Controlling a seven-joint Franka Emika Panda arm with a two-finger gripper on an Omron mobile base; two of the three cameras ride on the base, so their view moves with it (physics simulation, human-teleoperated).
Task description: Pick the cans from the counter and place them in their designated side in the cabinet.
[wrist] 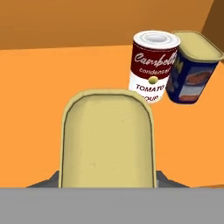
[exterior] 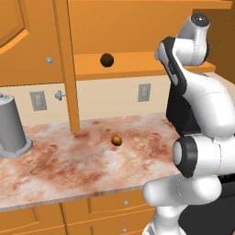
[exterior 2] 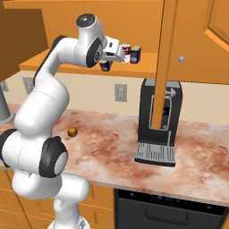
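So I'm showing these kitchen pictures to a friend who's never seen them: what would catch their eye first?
Probably the white arm reaching up to the orange cabinet shelf, its tool at a dark blue tin. Beside it on the shelf stand a red-and-white soup can and another blue tin. Below, a small brown ball lies on the marbled counter.

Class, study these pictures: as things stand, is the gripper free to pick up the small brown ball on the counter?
Probably not yet. The gripper is up at the cabinet shelf, seemingly shut on a dark blue can, far above the brown ball on the counter. It must release first.
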